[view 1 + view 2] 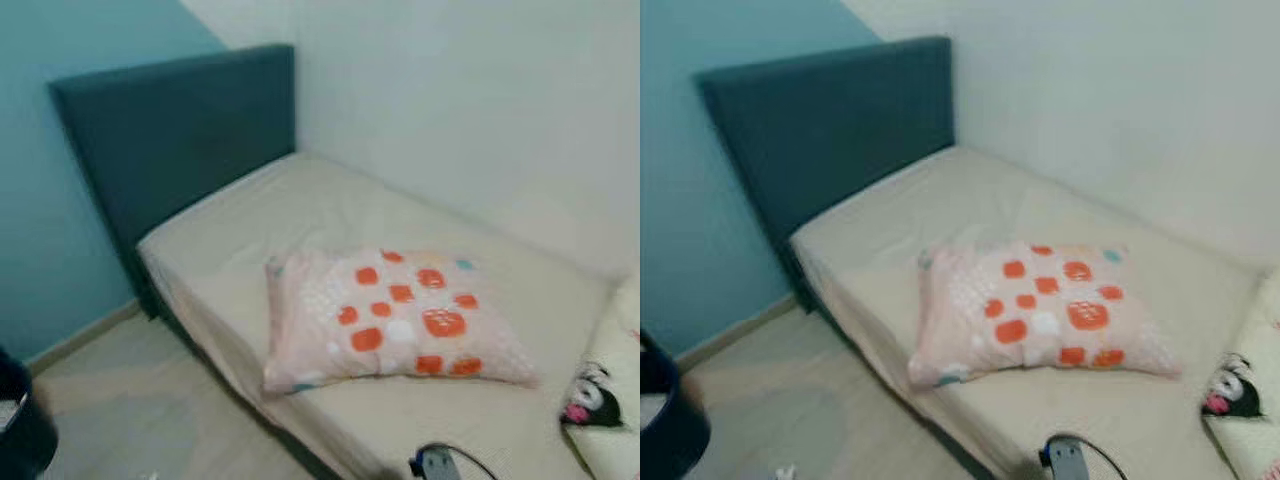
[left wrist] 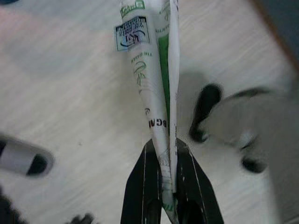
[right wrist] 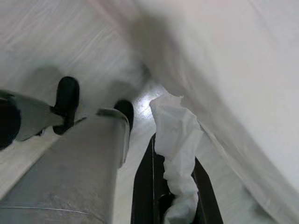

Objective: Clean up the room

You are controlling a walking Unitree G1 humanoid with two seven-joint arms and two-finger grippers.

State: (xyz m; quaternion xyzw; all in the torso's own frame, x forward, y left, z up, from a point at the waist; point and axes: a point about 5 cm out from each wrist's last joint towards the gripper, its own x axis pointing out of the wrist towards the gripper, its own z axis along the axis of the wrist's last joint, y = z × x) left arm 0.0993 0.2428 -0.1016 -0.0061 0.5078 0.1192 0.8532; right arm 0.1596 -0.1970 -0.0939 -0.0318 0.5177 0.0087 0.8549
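White tissue (image 3: pixel 176 140), soft and light, we are pinching in the right gripper (image 3: pixel 174 186); left gripper (image 2: pixel 167 172) clamping a crinkly wrapper (image 2: pixel 154 84) end-on.

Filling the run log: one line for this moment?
left gripper: shut on printed wrapper | right gripper: shut on white tissue | ahead: patterned pillow on bed

dark bin (image 1: pixel 22 425) and cartoon-print pillow (image 1: pixel 592 397) cut by frame edges; wrapper (image 2: pixel 152 88) print blurred.
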